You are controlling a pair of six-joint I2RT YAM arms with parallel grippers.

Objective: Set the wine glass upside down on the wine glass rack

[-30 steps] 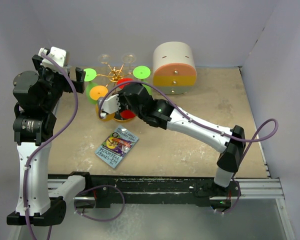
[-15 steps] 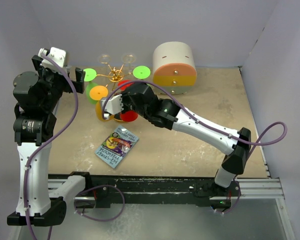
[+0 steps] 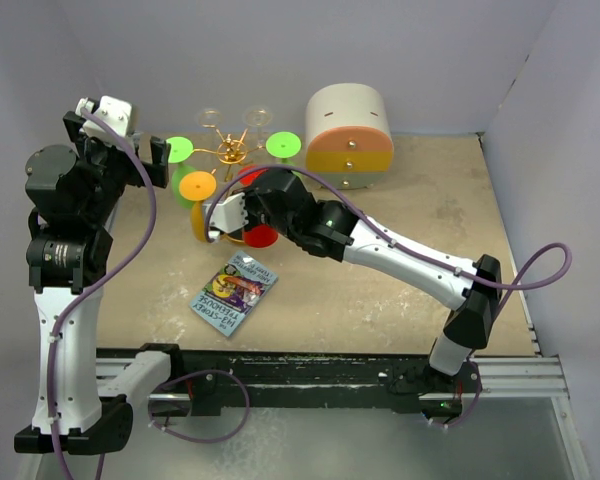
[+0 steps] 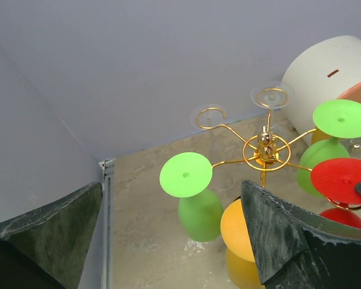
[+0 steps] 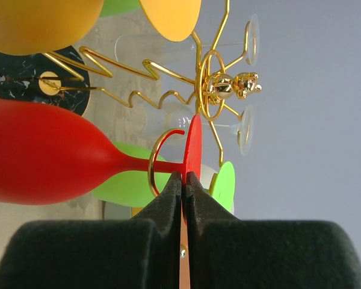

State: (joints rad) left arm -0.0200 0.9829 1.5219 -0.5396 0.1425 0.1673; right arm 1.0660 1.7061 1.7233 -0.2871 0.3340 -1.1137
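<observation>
Red wine glass was pinched at its foot by right gripper, stem within a loop of the rack. Left gripper was spread wide, empty. Released unseated, it could be dropped.

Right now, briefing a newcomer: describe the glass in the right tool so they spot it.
Left of the white-and-orange drawer box stands the gold wine glass rack. At its near side the right tool pinches an upside-down wine glass by its foot: the only red one.
</observation>
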